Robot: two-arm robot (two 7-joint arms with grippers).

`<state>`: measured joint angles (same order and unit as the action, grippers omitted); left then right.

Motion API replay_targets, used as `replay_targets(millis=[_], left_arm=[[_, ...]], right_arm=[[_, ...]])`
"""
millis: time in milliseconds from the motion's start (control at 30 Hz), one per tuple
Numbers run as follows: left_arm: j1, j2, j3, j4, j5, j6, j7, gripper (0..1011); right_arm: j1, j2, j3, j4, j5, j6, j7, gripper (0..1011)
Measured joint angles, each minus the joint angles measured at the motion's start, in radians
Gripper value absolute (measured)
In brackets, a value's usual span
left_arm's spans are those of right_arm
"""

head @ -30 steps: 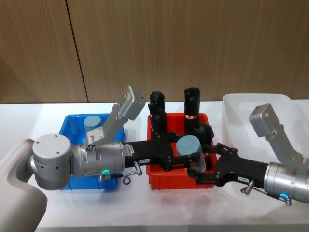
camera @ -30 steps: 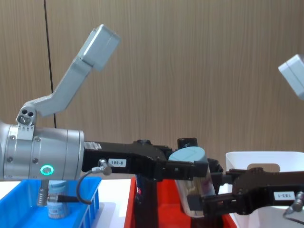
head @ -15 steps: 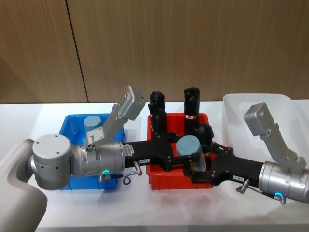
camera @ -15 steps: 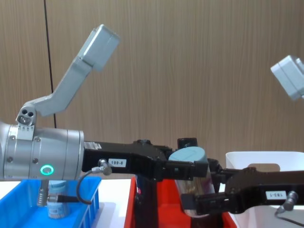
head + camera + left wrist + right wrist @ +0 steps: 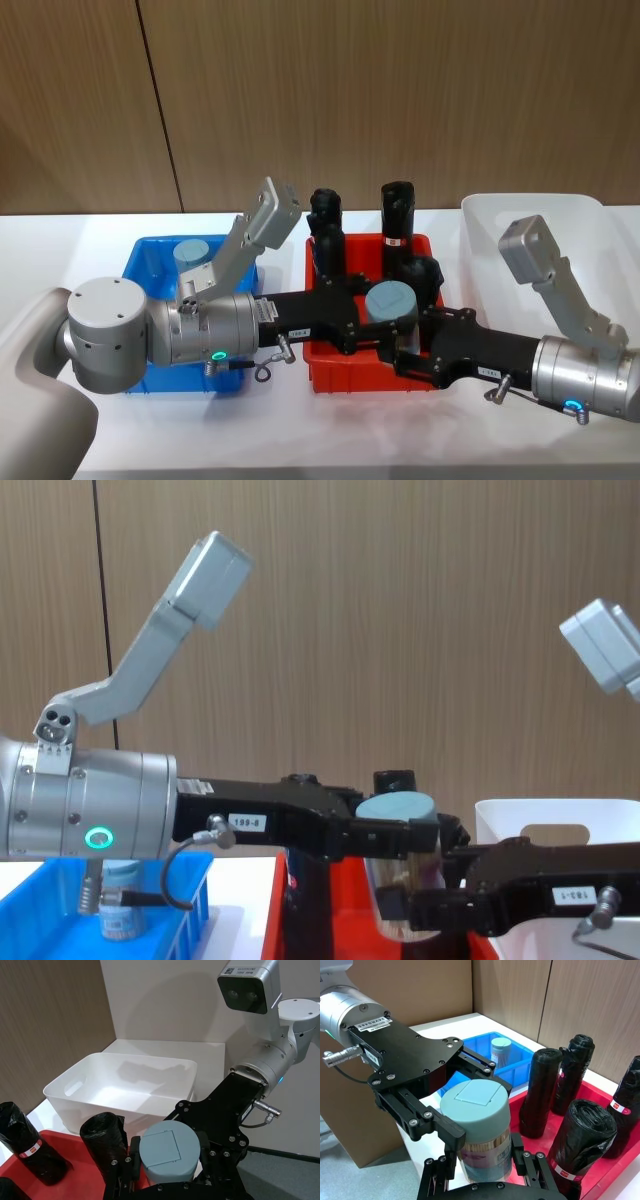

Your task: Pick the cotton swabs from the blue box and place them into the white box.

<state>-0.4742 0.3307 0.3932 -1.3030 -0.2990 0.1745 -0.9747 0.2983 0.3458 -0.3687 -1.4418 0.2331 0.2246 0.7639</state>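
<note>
Left gripper (image 5: 388,312) clamped, right gripper (image 5: 408,340) meeting it, arms extended inward.

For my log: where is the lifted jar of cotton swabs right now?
In the head view, the jar hangs at centre above the red crate, held near its top by the left gripper, the right gripper at its base.

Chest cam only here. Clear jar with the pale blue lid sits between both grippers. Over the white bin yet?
Observer: No. Head view lines the clear cylindrical plastic jar up with the red plastic crate, left of the glossy white plastic bin.
Operator: Who's holding?
Observer: Right wrist view: left gripper clamps it just under the lid; right gripper sits at its base.
Operator: Blue basket?
Observer: One more lidded jar, far half of the bright blue slotted basket.
</note>
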Motion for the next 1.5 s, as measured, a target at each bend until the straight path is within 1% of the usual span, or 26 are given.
replay_targets(millis=[100, 167, 200, 267, 367, 467, 667, 900, 1233, 1500], left_arm=[[0.0, 0.0, 0.0, 0.0, 0.0, 0.0, 0.0, 705], [0.0, 0.0, 0.0, 0.0, 0.0, 0.0, 0.0, 786], [0.0, 0.0, 0.0, 0.0, 0.0, 0.0, 0.0, 799], [0.0, 0.0, 0.0, 0.0, 0.0, 0.0, 0.0, 875], [0.0, 0.0, 0.0, 0.0, 0.0, 0.0, 0.0, 957], [0.0, 0.0, 0.0, 0.0, 0.0, 0.0, 0.0, 1003], [0.0, 0.0, 0.0, 0.0, 0.0, 0.0, 0.0, 1004], [0.0, 0.0, 0.0, 0.0, 0.0, 0.0, 0.001, 1004], [0.0, 0.0, 0.0, 0.0, 0.0, 0.0, 0.001, 1004], [0.0, 0.0, 0.0, 0.0, 0.0, 0.0, 0.001, 1004]], right_arm=[[0.0, 0.001, -0.001, 0.0, 0.002, 0.0, 0.003, 649], [0.001, 0.001, -0.003, 0.0, 0.003, 0.001, 0.005, 649], [0.001, 0.002, -0.003, -0.001, 0.004, 0.001, 0.006, 649], [0.001, 0.003, -0.004, -0.002, 0.005, 0.001, 0.006, 649], [0.001, 0.004, -0.005, -0.004, 0.006, 0.001, 0.006, 649], [0.001, 0.006, -0.006, -0.005, 0.008, 0.001, 0.007, 648], [0.0, 0.012, -0.006, -0.009, 0.014, -0.001, 0.004, 648], [-0.005, 0.025, 0.002, -0.014, 0.023, -0.01, -0.014, 648], [-0.015, 0.057, 0.028, -0.019, 0.044, -0.03, -0.059, 648], [-0.013, 0.082, 0.055, -0.011, 0.047, -0.054, -0.105, 648]])
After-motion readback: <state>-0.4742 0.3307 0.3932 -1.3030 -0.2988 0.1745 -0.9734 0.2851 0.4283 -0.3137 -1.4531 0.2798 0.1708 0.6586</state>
